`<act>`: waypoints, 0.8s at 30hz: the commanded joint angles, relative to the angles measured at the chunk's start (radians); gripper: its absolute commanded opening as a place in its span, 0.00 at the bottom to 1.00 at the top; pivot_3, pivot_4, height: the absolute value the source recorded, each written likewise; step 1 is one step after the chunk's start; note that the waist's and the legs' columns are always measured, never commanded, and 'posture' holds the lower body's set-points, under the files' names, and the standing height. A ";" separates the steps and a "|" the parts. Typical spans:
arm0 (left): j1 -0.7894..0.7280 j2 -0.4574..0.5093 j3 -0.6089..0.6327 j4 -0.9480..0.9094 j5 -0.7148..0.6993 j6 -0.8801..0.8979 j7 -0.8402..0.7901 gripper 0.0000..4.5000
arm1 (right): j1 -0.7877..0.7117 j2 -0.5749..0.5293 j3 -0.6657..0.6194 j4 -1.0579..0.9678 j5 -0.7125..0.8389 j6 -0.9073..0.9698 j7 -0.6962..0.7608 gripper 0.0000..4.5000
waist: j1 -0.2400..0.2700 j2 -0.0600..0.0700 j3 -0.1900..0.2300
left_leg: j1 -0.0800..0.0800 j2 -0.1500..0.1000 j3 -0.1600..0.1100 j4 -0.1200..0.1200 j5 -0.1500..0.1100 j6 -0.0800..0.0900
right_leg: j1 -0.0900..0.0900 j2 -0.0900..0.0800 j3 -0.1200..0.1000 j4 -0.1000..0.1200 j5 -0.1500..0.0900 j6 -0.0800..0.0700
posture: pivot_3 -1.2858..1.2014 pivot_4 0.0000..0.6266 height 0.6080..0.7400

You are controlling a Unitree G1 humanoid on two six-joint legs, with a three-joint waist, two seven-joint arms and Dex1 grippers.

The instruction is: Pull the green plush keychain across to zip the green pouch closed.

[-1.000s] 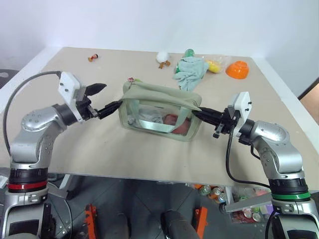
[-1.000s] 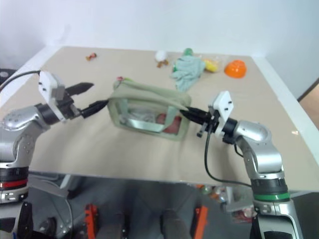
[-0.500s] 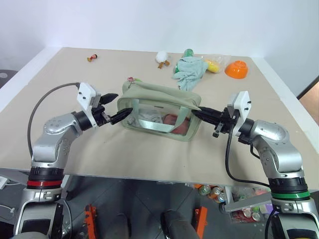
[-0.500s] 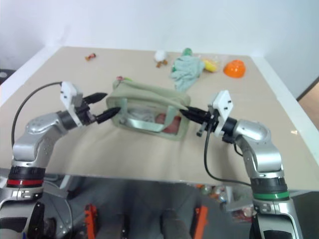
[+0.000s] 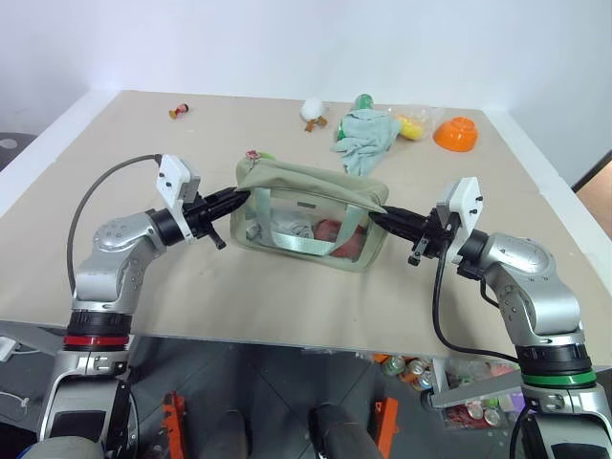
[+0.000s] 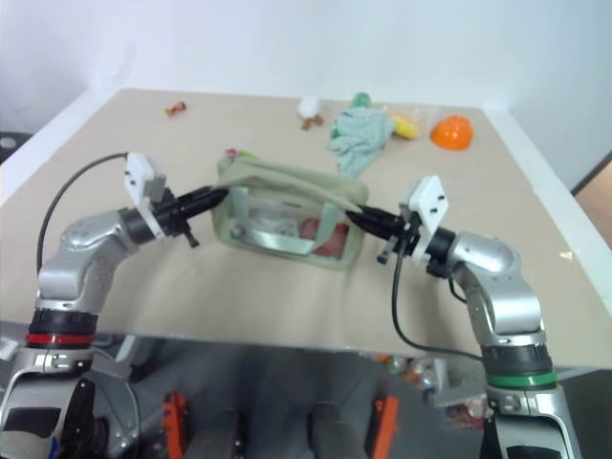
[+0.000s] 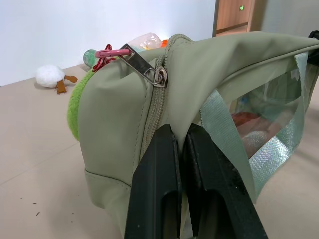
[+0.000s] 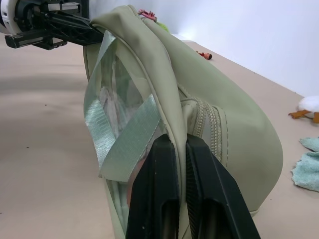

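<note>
Both claws are gripping the green pouch (image 5: 308,216) at mid-bench: left claw (image 5: 237,198) is pinching its nine o'clock end below the zipper, right claw (image 5: 375,218) is pinching the three o'clock end (fingers pressed together on fabric). Green plush keychain (image 7: 75,105) is hanging at the pouch's left end, seemingly untouched, its reddish cord (image 7: 103,54) clipped to the zipper pull.

You get bright, even overhead light; soft shadows under pouch (image 5: 308,218); right eye view slightly blurred.
</note>
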 commanded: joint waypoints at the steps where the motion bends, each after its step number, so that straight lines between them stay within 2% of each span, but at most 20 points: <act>1: -0.002 -0.004 0.026 -0.086 -0.047 0.046 0.026 0.00 | 0.006 -0.006 -0.031 -0.040 0.038 0.065 -0.022 0.00 | 0.000 0.000 0.000 | 0.000 0.000 0.000 0.000 0.000 0.000 | 0.000 0.000 0.000 0.000 0.000 0.000 | 0.52 0.24 1.00; 3: 0.020 0.001 0.029 -0.161 -0.074 0.092 0.043 0.00 | 0.012 -0.017 -0.039 -0.053 0.054 0.086 -0.013 0.00 | 0.000 0.000 0.000 | 0.000 0.000 0.000 0.000 0.000 0.000 | 0.000 0.000 0.000 0.000 0.000 0.000 | 0.52 0.24 1.00; 10: 0.091 -0.015 0.041 -0.349 -0.129 0.210 0.145 0.00 | 0.019 -0.054 -0.066 -0.102 0.100 0.142 0.009 0.53 | 0.000 0.001 0.001 | -0.001 0.000 -0.001 -0.001 0.000 0.000 | 0.000 0.000 0.000 0.000 -0.001 0.001 | 0.52 0.24 1.00; 16: 0.165 -0.027 0.020 -0.400 -0.113 0.216 0.188 0.00 | -0.039 -0.106 -0.140 -0.098 0.172 0.219 0.005 0.98 | 0.000 0.001 0.001 | -0.001 0.000 -0.001 0.000 0.000 0.000 | 0.000 0.000 0.000 0.000 0.000 0.001 | 0.52 0.24 1.00; 20: 0.184 -0.024 0.003 -0.404 -0.093 0.198 0.189 0.00 | -0.122 -0.141 -0.170 -0.078 0.180 0.241 -0.019 0.99 | 0.000 0.002 0.001 | -0.001 0.000 -0.001 0.000 0.000 0.000 | 0.000 0.000 0.000 0.000 0.000 0.000 | 0.52 0.24 1.00; 24: 0.196 -0.030 -0.026 -0.431 -0.103 0.206 0.167 0.00 | -0.263 -0.087 -0.128 -0.077 0.187 0.277 -0.096 0.99 | 0.000 0.002 0.001 | 0.000 0.000 0.000 0.000 0.000 0.000 | 0.000 0.000 0.000 0.000 0.000 0.000 | 0.52 0.24 1.00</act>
